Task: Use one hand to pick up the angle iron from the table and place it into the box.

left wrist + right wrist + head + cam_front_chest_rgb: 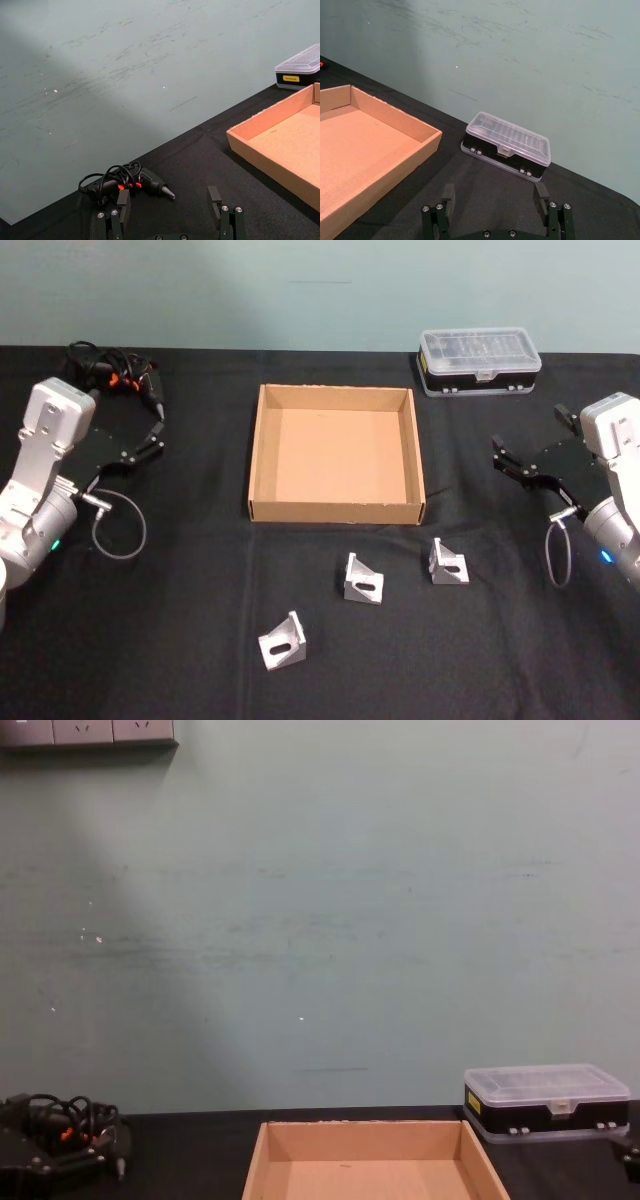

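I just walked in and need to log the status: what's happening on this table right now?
Nothing is being handled yet. Three angle irons lie on the table in front of the box, which is empty. The left gripper and right gripper hover on either side of the box, jaws open, holding nothing. A plastic case sits behind the box to the right.

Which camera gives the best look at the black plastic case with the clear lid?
The right wrist view: the black plastic case with the clear lid sits whole and large there, latch visible. The head view shows it small from above, the chest view side-on, the left wrist view cut at the edge.
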Action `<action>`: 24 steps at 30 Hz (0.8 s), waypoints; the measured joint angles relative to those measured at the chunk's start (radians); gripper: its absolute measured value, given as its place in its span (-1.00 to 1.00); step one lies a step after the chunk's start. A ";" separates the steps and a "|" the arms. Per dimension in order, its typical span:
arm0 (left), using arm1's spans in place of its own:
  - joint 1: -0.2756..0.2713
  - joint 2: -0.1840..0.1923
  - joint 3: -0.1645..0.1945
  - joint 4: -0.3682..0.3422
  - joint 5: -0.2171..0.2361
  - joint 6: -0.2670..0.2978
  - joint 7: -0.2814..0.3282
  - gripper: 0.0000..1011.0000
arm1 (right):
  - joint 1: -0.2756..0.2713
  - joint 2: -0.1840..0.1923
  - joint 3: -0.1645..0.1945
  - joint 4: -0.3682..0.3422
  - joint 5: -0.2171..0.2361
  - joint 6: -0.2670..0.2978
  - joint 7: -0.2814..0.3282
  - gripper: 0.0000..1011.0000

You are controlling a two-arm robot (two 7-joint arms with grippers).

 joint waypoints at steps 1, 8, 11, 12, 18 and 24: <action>0.000 0.000 0.000 0.000 0.000 0.000 0.000 0.98 | 0.000 0.000 0.000 0.000 0.000 0.000 0.000 0.98; 0.000 0.000 0.000 0.000 0.000 0.000 0.000 0.98 | 0.000 0.000 0.000 0.000 0.000 0.000 0.000 0.98; 0.000 0.000 0.000 0.000 0.000 0.000 0.000 0.98 | 0.000 0.000 0.000 0.000 0.000 0.000 0.000 0.98; 0.000 0.000 0.000 0.000 0.000 0.000 0.000 0.98 | 0.000 0.000 0.000 0.000 0.000 0.000 0.000 0.98; 0.000 0.000 0.000 0.000 0.000 0.000 0.000 0.98 | 0.000 0.000 0.000 0.000 0.000 0.000 0.000 0.98; 0.000 0.000 0.000 0.000 0.000 0.000 0.000 0.98 | 0.000 0.000 0.000 0.000 0.000 0.000 0.000 0.98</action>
